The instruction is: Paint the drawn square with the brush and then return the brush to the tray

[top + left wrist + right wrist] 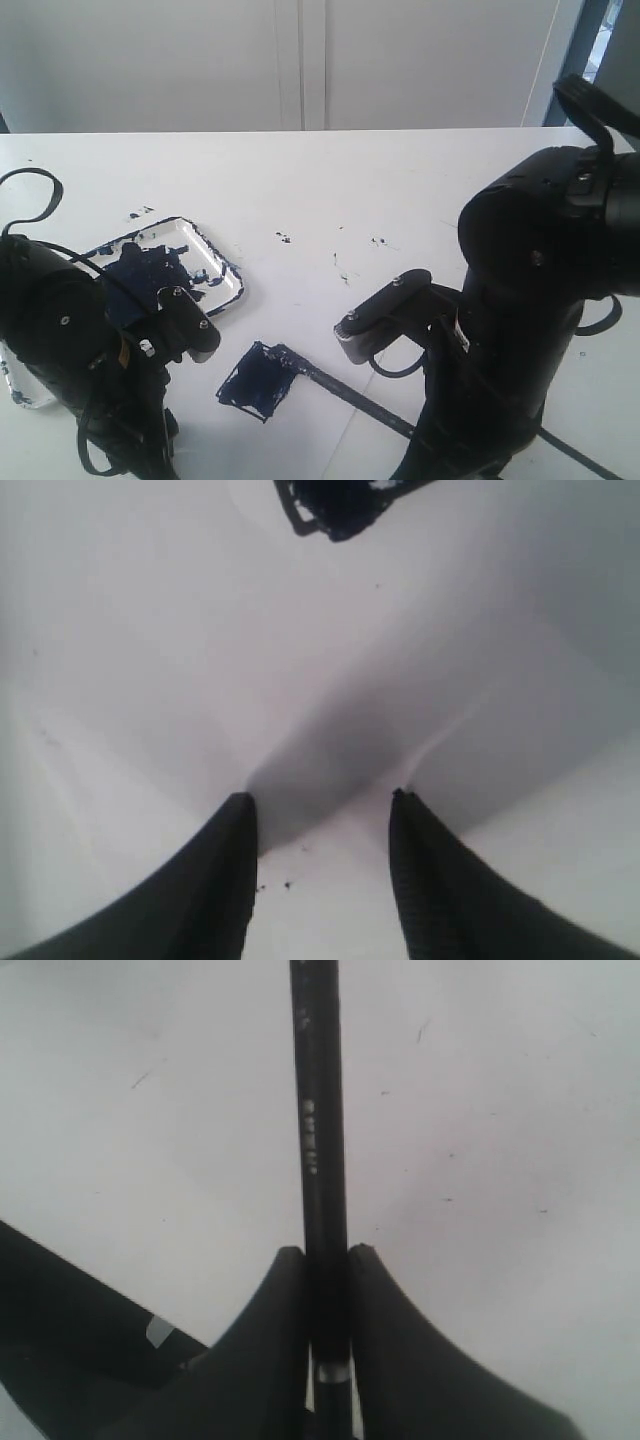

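My right tool is pinched tight on the brush, with the black handle running straight out between its two fingers. Across the white tabletop the brush slants toward the drawn square, which is smeared almost full with dark blue paint. The tip seems to rest at the square's corner nearest my right arm, though I can't be sure it touches. My left tool hangs near the square with its fingers spread and nothing between them. The tray, blotched with paint, sits farther back beside my left arm.
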